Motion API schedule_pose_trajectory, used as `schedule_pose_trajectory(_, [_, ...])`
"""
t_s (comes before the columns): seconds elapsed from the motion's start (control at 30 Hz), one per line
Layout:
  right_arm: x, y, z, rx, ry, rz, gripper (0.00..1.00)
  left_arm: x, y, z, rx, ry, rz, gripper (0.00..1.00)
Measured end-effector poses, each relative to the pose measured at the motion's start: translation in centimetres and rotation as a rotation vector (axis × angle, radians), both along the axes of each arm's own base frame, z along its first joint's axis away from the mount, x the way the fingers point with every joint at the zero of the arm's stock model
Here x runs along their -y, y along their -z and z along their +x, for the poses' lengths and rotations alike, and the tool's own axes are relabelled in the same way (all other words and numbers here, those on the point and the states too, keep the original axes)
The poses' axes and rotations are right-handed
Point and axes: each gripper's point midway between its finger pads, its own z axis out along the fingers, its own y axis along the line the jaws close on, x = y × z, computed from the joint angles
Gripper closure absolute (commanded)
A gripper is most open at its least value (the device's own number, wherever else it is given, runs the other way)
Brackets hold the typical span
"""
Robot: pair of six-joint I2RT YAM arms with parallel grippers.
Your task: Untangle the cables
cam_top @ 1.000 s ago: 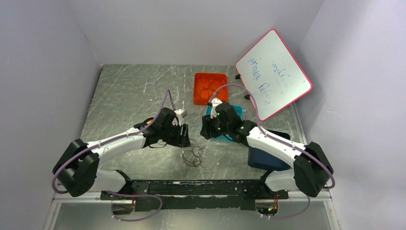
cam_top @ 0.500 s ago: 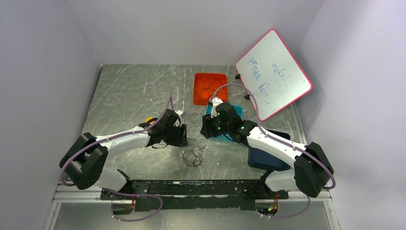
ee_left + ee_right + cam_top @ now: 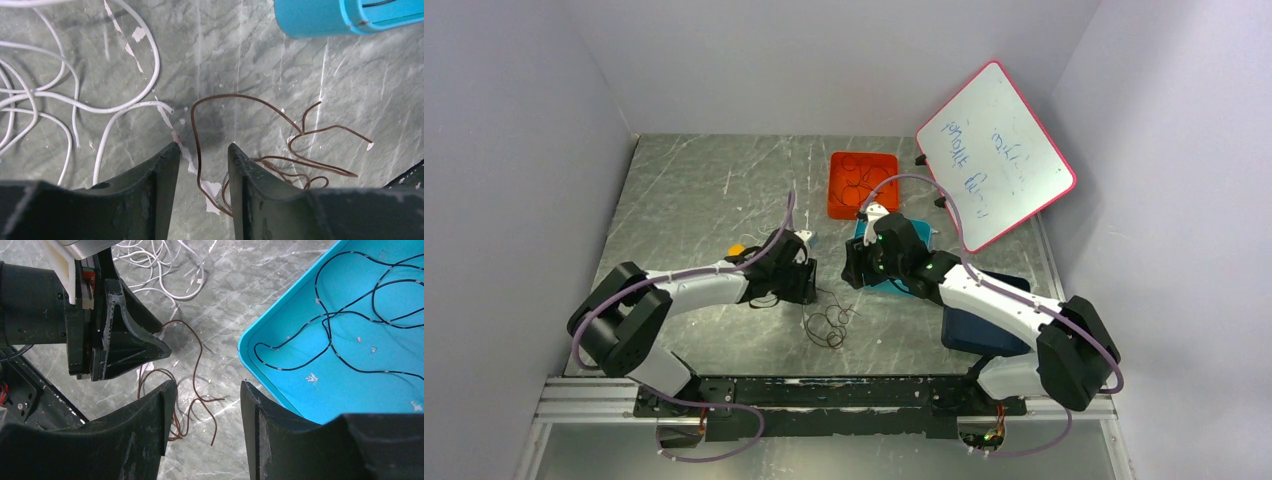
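Found brown cable (image 3: 220,95) loose on table (image 3: 300,65) just beside white cables (image 3: 140,104), one strand running between parted, ungripping jaws of left hand (image 3: 203,146), likely lined up to lift it clear; noted right hand (image 3: 208,383) open and empty over tray (image 3: 350,405) edge, black cable (image 3: 327,330) inside.

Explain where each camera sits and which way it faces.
Top external: above and behind the arms, looking down at the table; both arms show.
Left wrist: on the left arm, looking down past the left gripper at the brown cable and white cables.
Right wrist: on the right arm, looking down past the right gripper at the blue tray; the left gripper shows.
Shared: both wrist views show the brown cable.
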Motion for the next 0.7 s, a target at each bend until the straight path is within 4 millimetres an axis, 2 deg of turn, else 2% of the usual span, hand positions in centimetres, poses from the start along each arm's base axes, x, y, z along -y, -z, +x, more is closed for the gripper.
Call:
schedule_pose_trajectory(0.27, [-0.1, 0.2, 0.1, -0.004, -0.001, -0.001, 0.47, 0.5, 0.3, 0.5, 0.025, 0.027, -0.004, 0.89])
schedule_pose_trajectory(0.33, [-0.3, 0.0, 0.2, 0.002, 0.004, 0.014, 0.46, 0.5, 0.3, 0.5, 0.026, 0.029, -0.003, 0.93])
schedule_pose_trajectory(0.53, [-0.3, 0.4, 0.3, 0.006, 0.042, 0.055, 0.41, 0.2, -0.3, 0.6, 0.04, 0.028, 0.004, 0.93])
schedule_pose_trajectory(0.6, [-0.4, 0.5, 0.4, 0.013, 0.051, 0.07, 0.39, 0.2, -1.6, 1.0, 0.068, 0.025, -0.003, 0.93])
schedule_pose_trajectory(0.7, [-0.8, 0.2, 0.9, 0.04, 0.058, 0.106, 0.37, 0.6, -5.1, 2.0, 0.152, 0.028, -0.04, 0.93])
